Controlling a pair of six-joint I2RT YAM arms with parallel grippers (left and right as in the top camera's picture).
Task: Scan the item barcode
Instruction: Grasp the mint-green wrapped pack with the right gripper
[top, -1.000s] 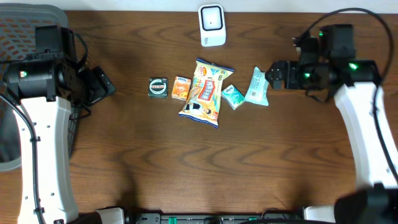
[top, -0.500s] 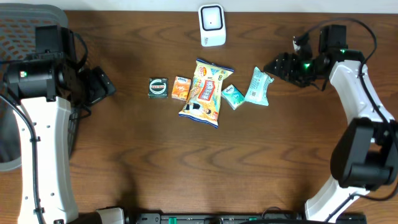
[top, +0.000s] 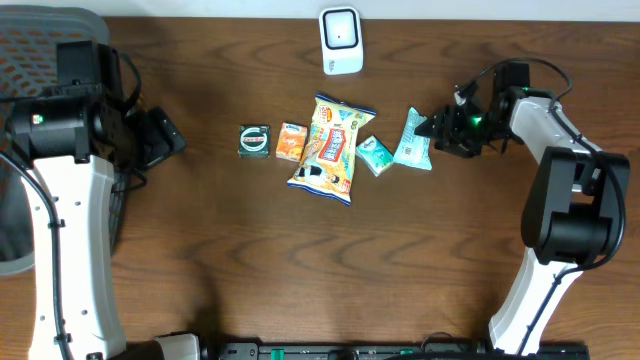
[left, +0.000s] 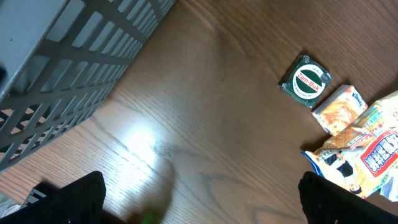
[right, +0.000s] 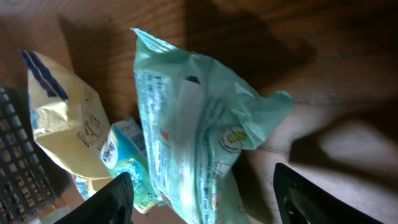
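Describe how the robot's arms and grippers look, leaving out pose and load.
Both arms have smooth white link shells joined by black motor housings. The left arm and right arm each carry thin black cables and small green indicator lights. The left gripper and right gripper are black throughout.

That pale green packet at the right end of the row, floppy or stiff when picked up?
Probably floppy: the green packet is thin, creased film. Likely light, since it looks puffed with air. Its glossy skin may slip in a pinch.
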